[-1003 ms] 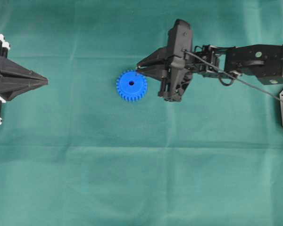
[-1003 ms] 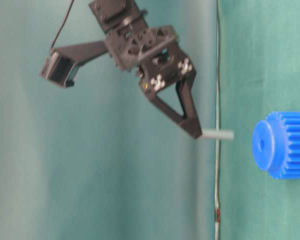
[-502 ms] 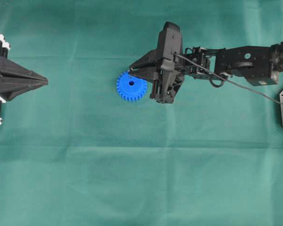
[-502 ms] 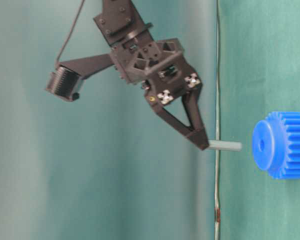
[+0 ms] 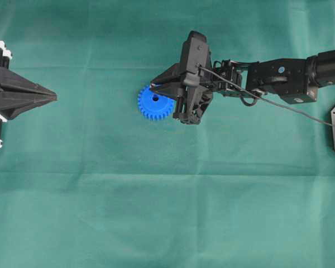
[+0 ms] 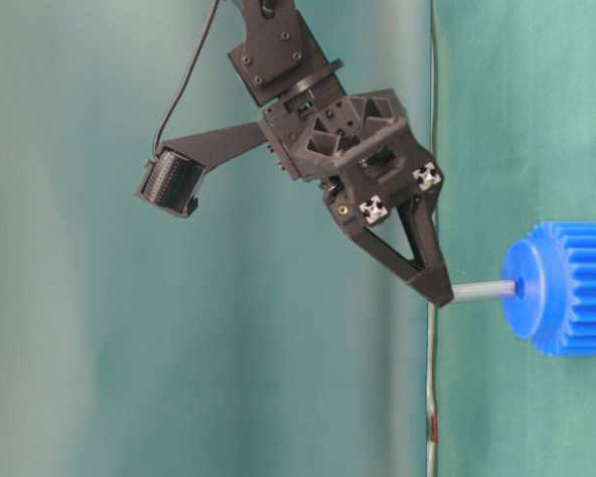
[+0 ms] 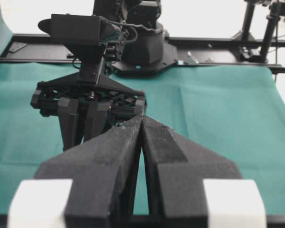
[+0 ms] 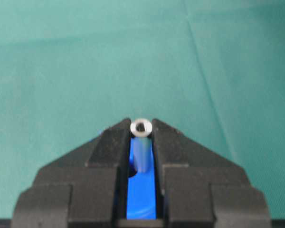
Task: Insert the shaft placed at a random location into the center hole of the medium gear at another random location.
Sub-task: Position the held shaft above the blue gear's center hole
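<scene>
Over the blue medium gear (image 6: pixel 561 288), the right gripper (image 6: pixel 439 293) is pinching the silvery shaft (image 6: pixel 484 290), whose tip is meeting the gear face only in the table-level view.

— What does the right arm (image 5: pixel 279 75) look like?
— Matte black, boxy segments, with a thin dark cable (image 5: pixel 268 97) running along it. Its gripper (image 6: pixel 447 295) has wedge-shaped black fingers (image 8: pixel 99 152) and silver cross-head screws (image 6: pixel 373 209) on the latticed frame.
— Anything beside that frame?
— A ribbed black camera housing (image 6: pixel 171 184) on a bracket.
— And the left gripper (image 5: pixel 51 97)?
— Black tapered fingers (image 7: pixel 109 152) too, with white blocks (image 7: pixel 40 202) behind them.
</scene>
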Action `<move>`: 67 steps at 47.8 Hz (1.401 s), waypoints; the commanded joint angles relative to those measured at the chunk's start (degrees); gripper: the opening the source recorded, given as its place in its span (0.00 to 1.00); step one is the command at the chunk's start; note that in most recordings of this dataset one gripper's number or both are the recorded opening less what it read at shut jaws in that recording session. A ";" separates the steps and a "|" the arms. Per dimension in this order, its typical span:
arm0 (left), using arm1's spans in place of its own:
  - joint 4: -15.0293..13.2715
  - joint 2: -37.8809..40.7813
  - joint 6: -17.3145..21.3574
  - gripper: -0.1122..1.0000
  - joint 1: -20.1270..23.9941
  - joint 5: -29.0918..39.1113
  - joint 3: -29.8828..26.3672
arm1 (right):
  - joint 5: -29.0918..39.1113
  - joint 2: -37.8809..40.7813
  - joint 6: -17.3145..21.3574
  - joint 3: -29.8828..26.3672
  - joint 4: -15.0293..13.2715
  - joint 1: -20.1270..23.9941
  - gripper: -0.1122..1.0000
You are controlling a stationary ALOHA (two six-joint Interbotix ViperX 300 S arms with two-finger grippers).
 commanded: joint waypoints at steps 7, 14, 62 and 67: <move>0.09 0.44 -0.09 0.10 0.09 -0.26 -0.44 | 0.00 -2.29 0.97 -1.14 0.26 -0.09 0.22; 0.18 0.44 -0.09 0.10 0.09 -0.26 -0.53 | 0.26 -4.66 0.97 -0.79 0.26 -0.09 0.22; 0.09 0.53 0.00 0.10 0.09 0.00 -0.44 | 0.35 -1.58 2.02 -0.70 2.64 0.97 0.22; 0.09 0.44 -0.09 0.10 0.09 0.00 -0.44 | 0.62 -3.60 2.02 -0.62 2.64 1.58 0.22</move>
